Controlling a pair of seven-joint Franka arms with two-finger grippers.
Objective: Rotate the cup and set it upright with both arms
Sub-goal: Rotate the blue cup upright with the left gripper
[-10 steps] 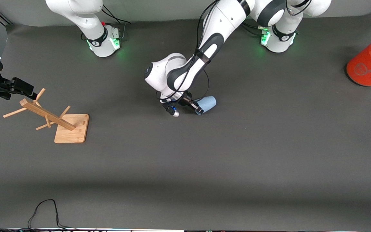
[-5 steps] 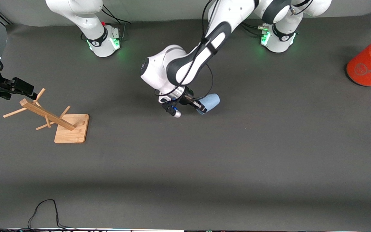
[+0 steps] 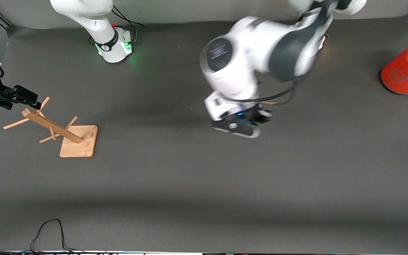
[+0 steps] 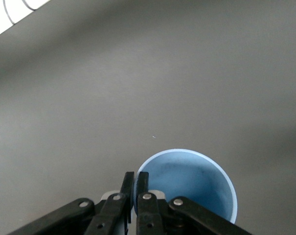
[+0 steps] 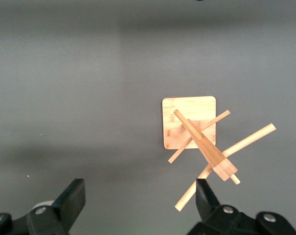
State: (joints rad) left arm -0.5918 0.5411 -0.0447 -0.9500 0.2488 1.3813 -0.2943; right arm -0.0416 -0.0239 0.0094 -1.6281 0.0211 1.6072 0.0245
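In the left wrist view, the pale-blue cup (image 4: 187, 181) has its darker blue inside facing the camera. My left gripper (image 4: 136, 178) is shut on the cup's rim, with one finger inside and one outside. In the front view the left hand (image 3: 241, 125) is over the middle of the table, blurred, and it hides the cup. My right gripper (image 5: 138, 200) is open and empty. It waits above the wooden peg rack (image 5: 201, 137) at the right arm's end of the table (image 3: 20, 97).
The wooden peg rack (image 3: 58, 129) stands on its square base. A large orange cylinder with a grey top (image 3: 406, 71) lies at the left arm's end. A black cable (image 3: 48, 230) loops at the table's near edge.
The left arm has swung toward its own end of the table and turned its wrist, carrying the cup. The cup showed lying sideways before and is now hidden under the hand. The right arm has not moved.
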